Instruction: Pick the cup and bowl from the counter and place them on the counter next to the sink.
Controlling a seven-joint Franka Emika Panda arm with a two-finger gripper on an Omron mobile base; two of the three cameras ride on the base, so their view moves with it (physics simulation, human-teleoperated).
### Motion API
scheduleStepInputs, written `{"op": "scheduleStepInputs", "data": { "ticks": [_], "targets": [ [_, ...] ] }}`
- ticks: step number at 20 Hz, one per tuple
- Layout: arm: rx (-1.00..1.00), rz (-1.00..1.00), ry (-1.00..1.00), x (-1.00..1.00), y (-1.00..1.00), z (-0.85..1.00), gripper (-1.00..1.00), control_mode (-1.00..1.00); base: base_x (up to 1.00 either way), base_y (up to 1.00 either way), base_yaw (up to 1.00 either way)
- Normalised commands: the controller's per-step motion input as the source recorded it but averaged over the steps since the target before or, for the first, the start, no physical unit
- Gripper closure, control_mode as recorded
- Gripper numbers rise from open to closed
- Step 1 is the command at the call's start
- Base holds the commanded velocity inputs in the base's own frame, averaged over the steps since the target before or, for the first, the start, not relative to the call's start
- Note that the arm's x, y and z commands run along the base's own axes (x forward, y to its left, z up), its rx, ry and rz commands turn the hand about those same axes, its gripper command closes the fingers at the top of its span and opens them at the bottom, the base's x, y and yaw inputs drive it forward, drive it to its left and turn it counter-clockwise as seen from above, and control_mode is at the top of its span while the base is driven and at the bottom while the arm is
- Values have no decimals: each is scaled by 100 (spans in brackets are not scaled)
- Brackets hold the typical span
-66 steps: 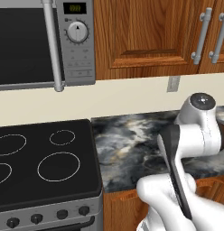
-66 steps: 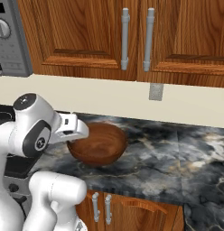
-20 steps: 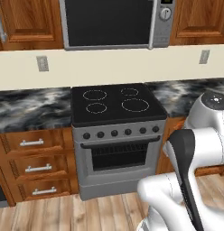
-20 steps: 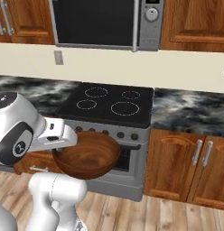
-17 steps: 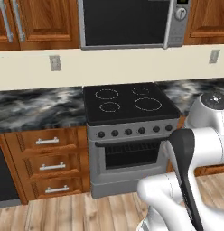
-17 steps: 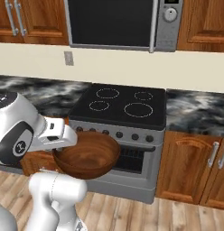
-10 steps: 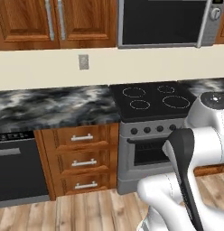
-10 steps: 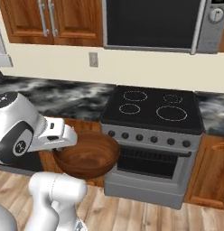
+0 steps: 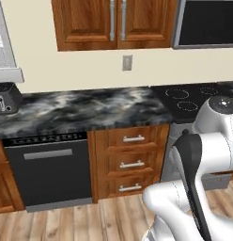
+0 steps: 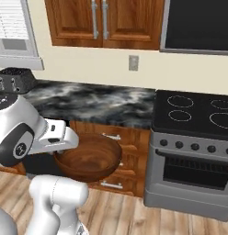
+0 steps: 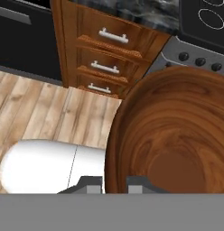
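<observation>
A: Bowl (image 10: 88, 158), reddish-brown wood, carried in the air in front of the brown drawer cabinet (image 10: 116, 160); it touches no surface. Right base view: it hangs off the end of the white arm, lower than the counter (image 10: 95, 102) and nearer the camera than the drawers.

B: And the gripper (image 11: 114, 182)?

A: Hand view: the two finger tips sit close together with the bowl's rim between them, one tip outside the wall and one inside, so the claw is closed on the rim. The bowl's hollow faces the camera, grain rings visible, nothing inside it.

B: What lies beyond the bowl?

A: Below it, pale plank floor (image 11: 50, 113). Just behind it, three drawers with metal handles. Beside the drawers on one side stands a black dishwasher front (image 9: 48, 172); on the other, a steel oven (image 10: 191, 172) with a row of knobs under a black stovetop (image 10: 198, 112).

B: Farther still?

A: The dark marbled counter runs above the drawers and dishwasher. A black ribbed toaster-like box (image 10: 14, 80) stands at the counter's end farthest from the bowl. Behind the counter, a cream wall with an outlet (image 10: 133, 63), and wooden wall cabinets (image 10: 99, 23) above it
</observation>
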Motion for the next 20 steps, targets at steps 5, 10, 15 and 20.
{"op": "scheduleStepInputs", "data": {
  "ticks": [5,10,15,20],
  "targets": [
    [0,0,0,0,0,0,100,100,0,100,-1],
    [0,0,0,0,0,0,100,100,1,100,-2],
    [0,0,0,0,0,0,100,100,2,100,-3],
    [0,0,0,0,0,0,100,100,5,100,-4]
  ]
}}
